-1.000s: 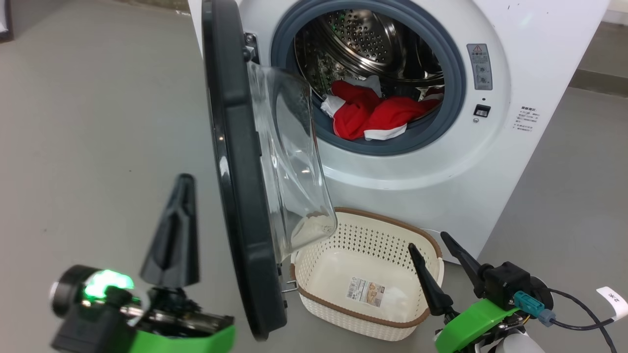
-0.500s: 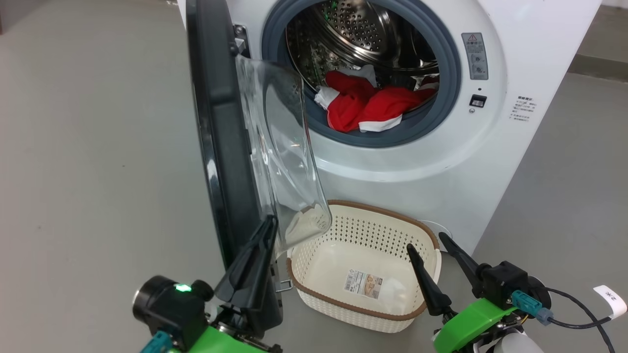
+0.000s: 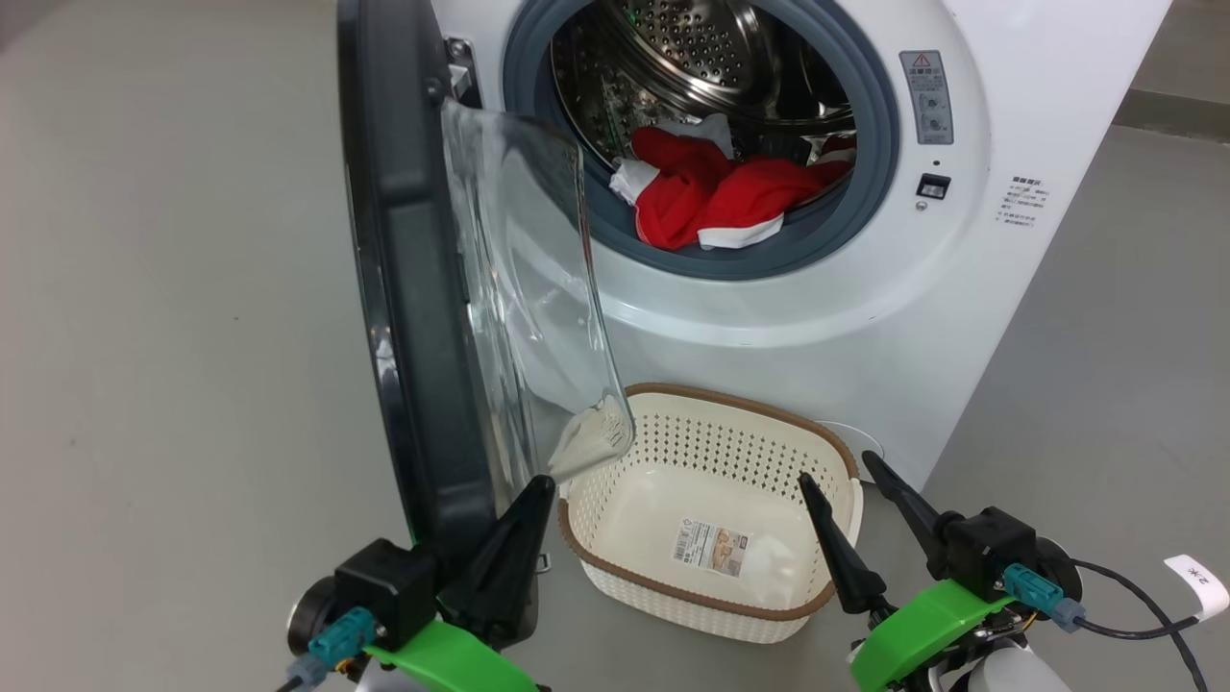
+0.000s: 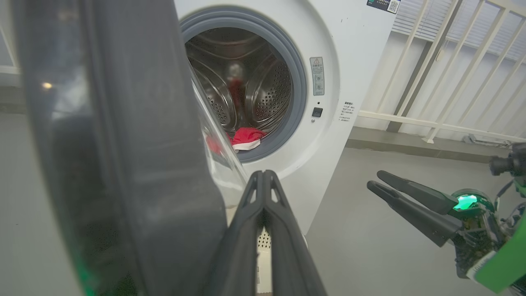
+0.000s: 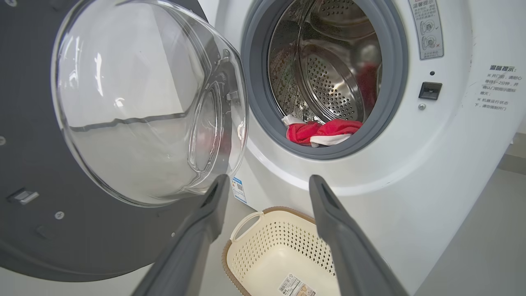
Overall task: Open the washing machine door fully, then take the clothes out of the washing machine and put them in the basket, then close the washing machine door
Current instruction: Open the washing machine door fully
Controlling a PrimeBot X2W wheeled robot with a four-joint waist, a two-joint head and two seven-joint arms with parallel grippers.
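On a grey floor (image 3: pixel 173 288), a big white front-loading washing machine (image 3: pixel 865 317) rises out of the top of the head view. Its round opening is ringed in grey rubber, and a perforated steel drum shines inside.

The washing machine door (image 3: pixel 404 288) stands open, hinged at the left of the opening and swung out almost edge-on to the head camera. Its wide black rim faces left. Its clear glass bowl bulges to the right and hangs over the left end of the basket.

The basket (image 3: pixel 673 452), cream-white perforated plastic with a brown rim, sits on the floor just in front of the machine, below the opening. A printed sticker (image 3: pixel 711 548) lies on its bottom.

The clothes (image 3: pixel 711 197), a bundle of bright red fabric with white parts, lie inside the drum at the front lip of the opening, resting on the rubber ring.

The left claw (image 3: pixel 543 485) points upward at the door's lower edge, between door and basket. Its two dark fingers (image 4: pixel 246 230) are pressed together, pinching nothing. Whether they touch the door cannot be told.

The right claw (image 3: pixel 836 468) is at the basket's right end, its fingers (image 5: pixel 197 238) spread wide with nothing between them.
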